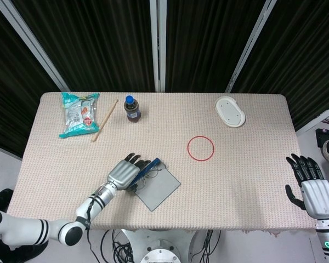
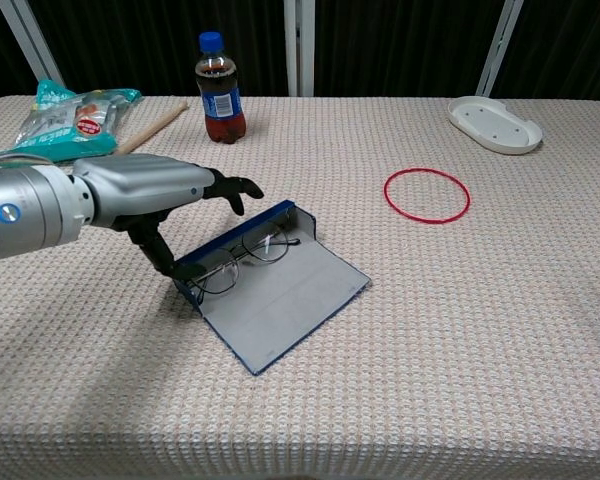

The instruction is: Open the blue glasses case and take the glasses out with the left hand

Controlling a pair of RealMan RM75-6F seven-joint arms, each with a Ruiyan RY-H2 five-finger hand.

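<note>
The blue glasses case (image 1: 160, 189) (image 2: 290, 305) lies open near the table's front left, its grey lid flat on the cloth. The wire-rimmed glasses (image 1: 146, 174) (image 2: 242, 258) rest in its blue tray. My left hand (image 1: 125, 172) (image 2: 150, 192) hovers flat over the tray's left end with its fingers spread behind the tray's back edge. Its thumb reaches down beside the tray's left end, and it holds nothing. My right hand (image 1: 311, 189) is open off the table's right edge, seen only in the head view.
A cola bottle (image 1: 132, 108) (image 2: 219, 90), a snack bag (image 1: 77, 112) (image 2: 75, 115) and a wooden stick (image 1: 104, 119) (image 2: 150, 123) stand at the back left. A red ring (image 1: 188, 148) (image 2: 386, 192) lies mid-table, and a white dish (image 1: 230, 111) (image 2: 495, 123) at the back right.
</note>
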